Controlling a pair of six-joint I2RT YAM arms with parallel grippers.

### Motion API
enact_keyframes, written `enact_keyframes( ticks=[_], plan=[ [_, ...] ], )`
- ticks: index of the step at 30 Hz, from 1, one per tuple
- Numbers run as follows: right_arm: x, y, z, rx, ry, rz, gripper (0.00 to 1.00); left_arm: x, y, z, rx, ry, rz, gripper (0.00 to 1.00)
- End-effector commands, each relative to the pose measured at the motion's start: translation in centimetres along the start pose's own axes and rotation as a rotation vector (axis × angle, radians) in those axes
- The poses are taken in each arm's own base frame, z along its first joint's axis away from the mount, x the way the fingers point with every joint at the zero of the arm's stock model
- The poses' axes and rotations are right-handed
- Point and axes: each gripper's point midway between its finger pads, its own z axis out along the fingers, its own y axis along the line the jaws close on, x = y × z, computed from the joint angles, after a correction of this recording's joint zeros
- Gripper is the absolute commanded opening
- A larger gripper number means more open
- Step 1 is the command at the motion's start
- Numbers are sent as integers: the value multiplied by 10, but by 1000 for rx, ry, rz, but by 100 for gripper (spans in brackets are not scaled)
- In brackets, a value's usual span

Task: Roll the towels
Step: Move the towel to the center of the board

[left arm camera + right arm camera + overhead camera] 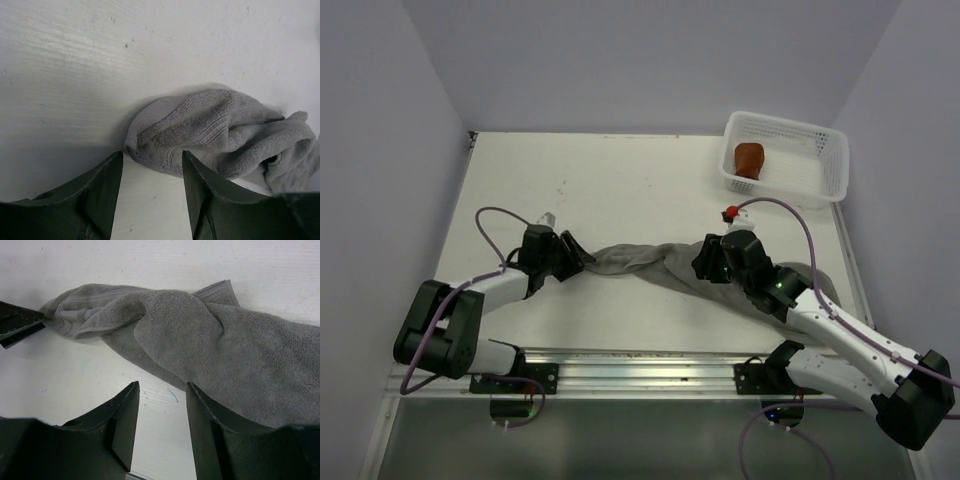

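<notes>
A grey towel [640, 262] lies crumpled in a long twisted strip across the table, between my two grippers. My left gripper [580, 262] sits at its left end. In the left wrist view the left gripper [152, 157] is open over bare table, with the bunched end of the grey towel [215, 132] just beyond the fingertips. My right gripper [704, 262] hovers above the strip's middle. Seen from the right wrist, the right gripper [162, 387] is open with bare table between its jaws, and the grey towel [200, 340] lies ahead and to the right. A rust-brown towel [750, 158] lies rolled in the basket.
The white mesh basket [790, 125] stands at the table's far right corner. A finger of the left gripper [17, 322] shows at the left edge of the right wrist view, touching the towel's tip. Walls enclose the table on the left, back and right.
</notes>
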Motion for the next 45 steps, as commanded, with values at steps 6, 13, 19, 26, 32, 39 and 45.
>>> enact_keyframes(
  ticks=[6,13,19,26,32,39,45],
  plan=[
    [-6,-3,2,6,-33,-9,46,11,21,14,-68,11,24,49],
    [-9,-11,-2,37,-34,-25,47,8,16,23,-65,21,33,13],
    [-11,-23,-9,85,-41,-22,47,-42,-6,-3,-89,-106,94,0],
    [-1,-35,-7,136,-13,13,48,-127,0,-66,-173,-325,70,0],
    [6,-38,-1,166,32,5,51,-168,34,-91,-174,-382,-61,0],
    [13,-48,-8,221,53,52,53,-193,44,-125,-213,-487,-73,0],
    [41,-71,-17,304,80,183,58,-191,41,-132,-196,-520,-26,0]
  ],
)
